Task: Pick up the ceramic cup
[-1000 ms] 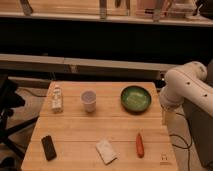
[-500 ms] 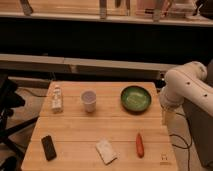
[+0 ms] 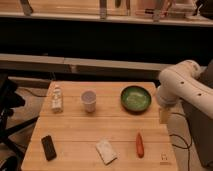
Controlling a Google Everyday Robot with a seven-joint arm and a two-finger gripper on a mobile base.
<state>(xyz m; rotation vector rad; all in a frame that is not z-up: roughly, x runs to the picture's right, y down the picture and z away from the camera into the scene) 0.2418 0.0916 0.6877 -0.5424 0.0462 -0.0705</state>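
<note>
The ceramic cup (image 3: 88, 100) stands upright with its mouth up on the wooden desk (image 3: 75, 130), at about 11 o'clock from the desk's middle; nothing touches it, and the free space around it looks meant to let a grasp come from above or from the side. The green bowl (image 3: 136, 98) sits at 1 o'clock, well apart from the cup; a small bottle (image 3: 57, 98) stands at 10 o'clock, near the cup but clear of it. Along the near edge lie a black block (image 3: 48, 147) at 8 o'clock, a white pad (image 3: 106, 151) at 6 and a red stick-shaped item (image 3: 139, 144) at 5; they are spread out, probably as distractors.

The tool (image 3: 164, 115) hangs below the white arm (image 3: 180, 85) at 3 o'clock, at the desk's right edge and far from the cup; whether it is open or closed I cannot tell; the reach looks just begun.

The bottle's label is unreadable; a small dark mark (image 3: 163, 158) near the desk's 5 o'clock corner cannot be made out.
</note>
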